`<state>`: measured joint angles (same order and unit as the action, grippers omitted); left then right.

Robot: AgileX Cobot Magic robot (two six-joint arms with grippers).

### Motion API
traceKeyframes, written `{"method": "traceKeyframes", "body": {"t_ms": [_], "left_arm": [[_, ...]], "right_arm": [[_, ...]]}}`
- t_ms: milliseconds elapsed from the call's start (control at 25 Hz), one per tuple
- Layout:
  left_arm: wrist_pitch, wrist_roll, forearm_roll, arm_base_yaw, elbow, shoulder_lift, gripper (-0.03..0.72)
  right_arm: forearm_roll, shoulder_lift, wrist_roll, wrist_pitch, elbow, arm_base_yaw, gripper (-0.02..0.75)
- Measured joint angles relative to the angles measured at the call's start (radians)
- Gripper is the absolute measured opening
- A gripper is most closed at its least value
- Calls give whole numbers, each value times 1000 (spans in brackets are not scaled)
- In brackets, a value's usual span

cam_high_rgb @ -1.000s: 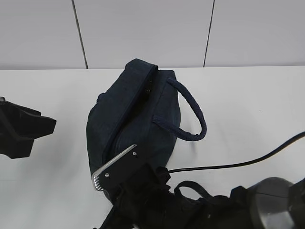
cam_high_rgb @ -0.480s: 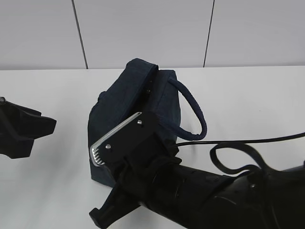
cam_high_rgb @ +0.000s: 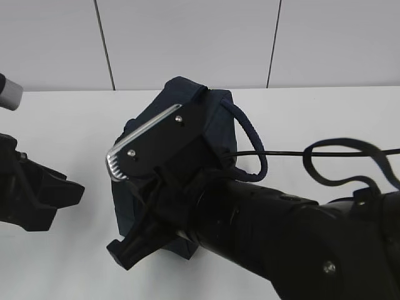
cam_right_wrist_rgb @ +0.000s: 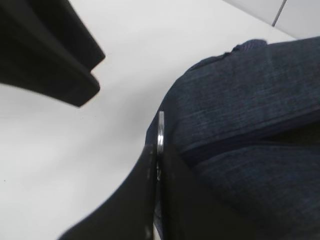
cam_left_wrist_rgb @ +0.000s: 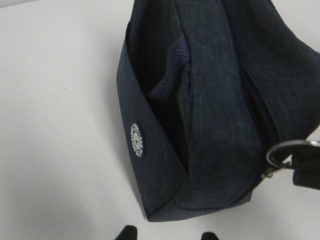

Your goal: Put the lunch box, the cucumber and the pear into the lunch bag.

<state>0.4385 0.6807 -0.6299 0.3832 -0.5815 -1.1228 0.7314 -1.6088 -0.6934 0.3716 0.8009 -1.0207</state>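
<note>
**Right gripper pinches zipper ring on lunch bag**

The right gripper [cam_right_wrist_rgb: 159, 165] is clenched on the silver ring pull [cam_left_wrist_rgb: 282, 152] at the end of the navy bag [cam_high_rgb: 215, 131], which sits mid-table [cam_high_rgb: 325, 119] with one handle [cam_high_rgb: 250, 140] looping right. The left gripper [cam_left_wrist_rgb: 167, 234] hangs released just short of the bag's near end.

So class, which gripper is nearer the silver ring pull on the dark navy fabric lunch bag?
Right. The right gripper pinches the silver ring pull; the left gripper hangs apart, beside the bag's end.
</note>
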Motion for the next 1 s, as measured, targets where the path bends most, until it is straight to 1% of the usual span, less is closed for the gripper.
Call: {"method": "traceKeyframes", "body": {"t_ms": [40, 120, 200, 240, 320, 400, 480, 520, 600, 800, 1000], "left_arm": [[2, 45, -37, 0, 0, -6, 239], [17, 176, -155, -7, 0, -12, 239], [62, 324, -327, -32, 0, -12, 239], [90, 402, -407, -54, 0, -15, 239], [171, 538, -525, -110, 0, -34, 239], [269, 676, -624, -184, 0, -76, 239], [370, 807, -699, -246, 0, -127, 239], [396, 872, -732, -267, 0, -155, 239], [414, 964, -769, -283, 0, -201, 239], [414, 1150, -801, -278, 0, -272, 239], [415, 1235, -837, -269, -1, -316, 239]], "right_arm": [[24, 3, -33, 0, 5, 0, 0], [81, 15, -88, -2, 5, 0, 0], [118, 22, -125, -3, 5, 0, 0], [138, 26, -150, -3, 5, 0, 0], [156, 35, -167, -4, 5, 0, 0], [163, 41, -170, -10, 5, 0, 0], [164, 46, -174, -17, 5, 0, 0], [164, 46, -174, -23, 5, 0, 0], [164, 47, -175, -31, 5, 0, 0], [164, 48, -175, -43, 11, 0, 0], [166, 48, -176, -46, 11, 0, 0]]}}
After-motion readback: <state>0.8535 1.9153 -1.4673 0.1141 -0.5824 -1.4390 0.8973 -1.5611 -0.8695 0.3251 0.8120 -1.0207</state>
